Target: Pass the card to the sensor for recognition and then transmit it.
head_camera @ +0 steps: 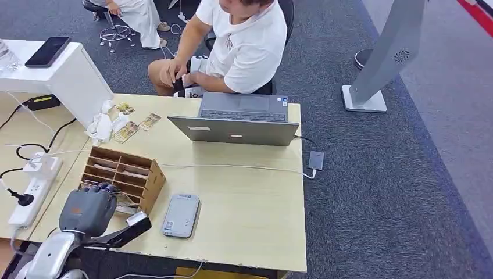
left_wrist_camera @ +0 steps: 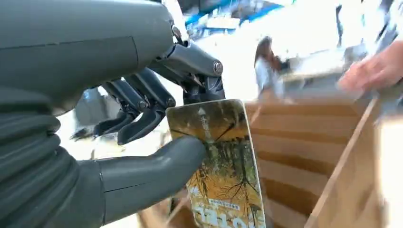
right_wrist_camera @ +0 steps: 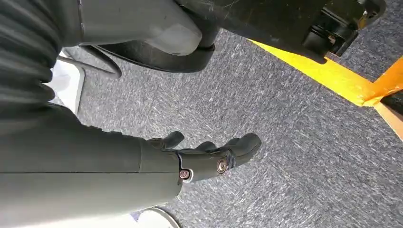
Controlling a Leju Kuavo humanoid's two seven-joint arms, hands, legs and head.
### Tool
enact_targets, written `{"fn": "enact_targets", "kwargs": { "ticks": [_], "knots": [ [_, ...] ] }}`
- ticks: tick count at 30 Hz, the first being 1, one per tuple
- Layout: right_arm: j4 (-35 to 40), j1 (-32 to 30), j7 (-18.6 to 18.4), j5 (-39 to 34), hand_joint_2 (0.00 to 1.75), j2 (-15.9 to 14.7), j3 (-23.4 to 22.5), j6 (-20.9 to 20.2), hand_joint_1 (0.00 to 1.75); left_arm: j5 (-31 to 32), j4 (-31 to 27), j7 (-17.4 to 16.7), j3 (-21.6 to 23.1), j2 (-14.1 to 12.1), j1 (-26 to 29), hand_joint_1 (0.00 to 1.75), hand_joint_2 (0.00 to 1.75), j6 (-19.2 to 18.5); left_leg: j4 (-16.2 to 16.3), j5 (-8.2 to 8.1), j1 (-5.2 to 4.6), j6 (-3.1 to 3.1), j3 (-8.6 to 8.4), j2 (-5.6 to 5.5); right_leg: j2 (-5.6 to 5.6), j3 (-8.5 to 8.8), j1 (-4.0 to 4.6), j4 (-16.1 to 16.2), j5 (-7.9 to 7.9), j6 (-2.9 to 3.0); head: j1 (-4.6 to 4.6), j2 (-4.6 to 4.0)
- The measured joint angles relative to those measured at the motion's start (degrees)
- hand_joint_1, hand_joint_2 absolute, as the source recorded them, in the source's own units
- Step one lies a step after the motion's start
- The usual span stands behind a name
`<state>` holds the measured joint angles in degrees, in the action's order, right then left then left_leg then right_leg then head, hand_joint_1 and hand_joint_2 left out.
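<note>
Left wrist view: left hand point(left_wrist_camera: 119, 142) fingers point(left_wrist_camera: 142, 102) pinch card point(left_wrist_camera: 223, 166), in front of organizer point(left_wrist_camera: 332, 161)

We see the yellow printed card point(left_wrist_camera: 222, 166) cut off at the left wrist frame's edge, and the wooden compartment organiser point(left_wrist_camera: 309, 156) behind it blurred.

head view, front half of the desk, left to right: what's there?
White power strip → left hand → wooden card organizer → grey sensor pad → small dark adapter hanging just off the desk's right edge.
</note>
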<state>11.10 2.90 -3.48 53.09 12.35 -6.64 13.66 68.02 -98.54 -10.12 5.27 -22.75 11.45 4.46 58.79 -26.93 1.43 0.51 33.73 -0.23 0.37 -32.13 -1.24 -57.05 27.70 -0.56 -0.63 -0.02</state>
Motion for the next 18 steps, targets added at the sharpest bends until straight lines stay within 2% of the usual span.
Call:
{"fn": "enact_targets", "kwargs": {
  "ticks": [4,9,13,18],
  "knots": [
    [0.00,-0.04,0.13,-0.59,1.75,0.00,-0.50,0.04,0.00,0.57,-3.84,0.53,0.26,0.04,0.11,1.75,1.75,1.01,0.00,0.00,0.00,0.00,-0.01,0.00,0.00,-0.01,-0.01,0.00,0.00,0.00,0.00,0.00],
    [0.00,-0.12,0.57,-0.61,1.75,0.00,-0.92,0.04,0.00,0.90,-8.83,3.23,1.00,-0.04,-0.44,1.75,1.75,6.27,0.00,0.00,0.00,0.00,-0.01,0.00,0.00,-0.11,0.00,0.00,0.00,0.00,0.02,0.02],
    [0.00,-0.08,0.68,0.11,1.75,0.00,-0.92,-0.18,0.00,-1.42,-11.48,4.86,1.55,-0.42,-5.31,1.75,1.75,8.88,0.00,0.01,0.00,0.00,-0.01,-0.04,-0.03,-0.05,0.00,0.00,-0.01,0.01,0.04,0.00],
    [0.00,-0.05,0.70,0.54,1.75,0.00,-0.92,-0.35,0.00,-3.28,-11.48,5.60,1.57,-0.42,-11.06,1.75,1.75,9.31,0.00,0.07,0.00,0.03,-0.05,0.03,0.03,0.00,0.00,-0.02,-0.11,0.11,0.00,0.00]
  ]
}}
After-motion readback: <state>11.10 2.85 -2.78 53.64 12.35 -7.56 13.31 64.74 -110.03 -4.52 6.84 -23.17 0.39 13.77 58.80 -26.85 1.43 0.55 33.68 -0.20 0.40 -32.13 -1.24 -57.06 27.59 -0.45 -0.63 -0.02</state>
